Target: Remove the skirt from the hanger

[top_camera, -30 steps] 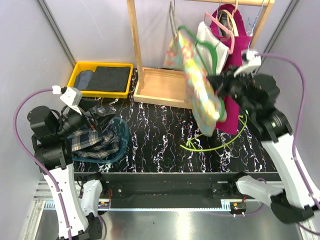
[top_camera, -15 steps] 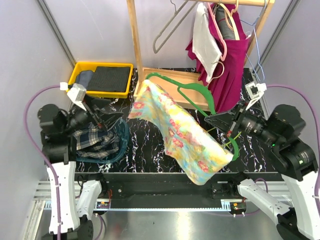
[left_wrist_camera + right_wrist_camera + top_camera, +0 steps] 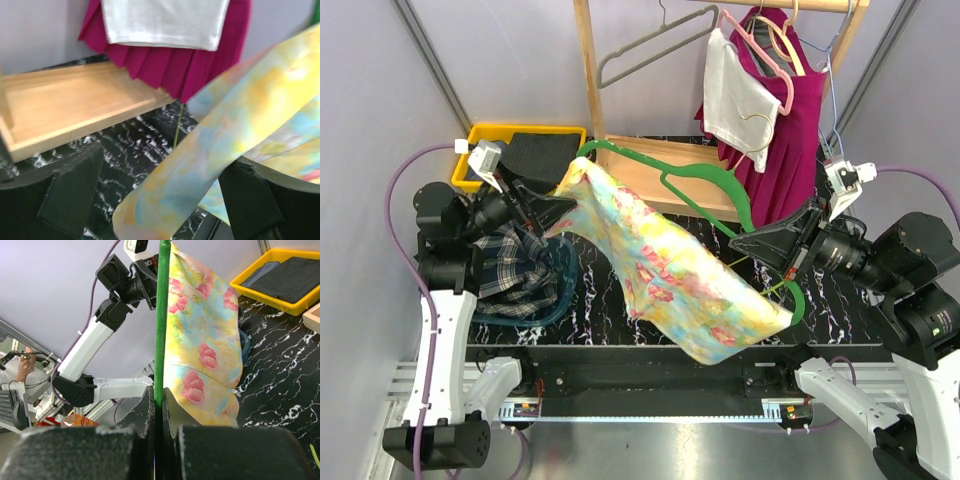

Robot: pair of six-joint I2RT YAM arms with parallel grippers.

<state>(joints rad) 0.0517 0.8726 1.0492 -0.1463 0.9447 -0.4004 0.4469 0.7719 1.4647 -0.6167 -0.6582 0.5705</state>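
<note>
I find my right tool (image 3: 160,412) clamped on the hanger (image 3: 161,315), my left tool (image 3: 165,170) gaping empty astride the skirt (image 3: 250,100), which I judge limp and light; pinch that hem.

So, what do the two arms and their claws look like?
Both arms have white lower links and black upper joints. The left arm and right arm each carry a purple cable and a small white camera at the wrist. The left claw and right claw are black and wedge-shaped.
</note>
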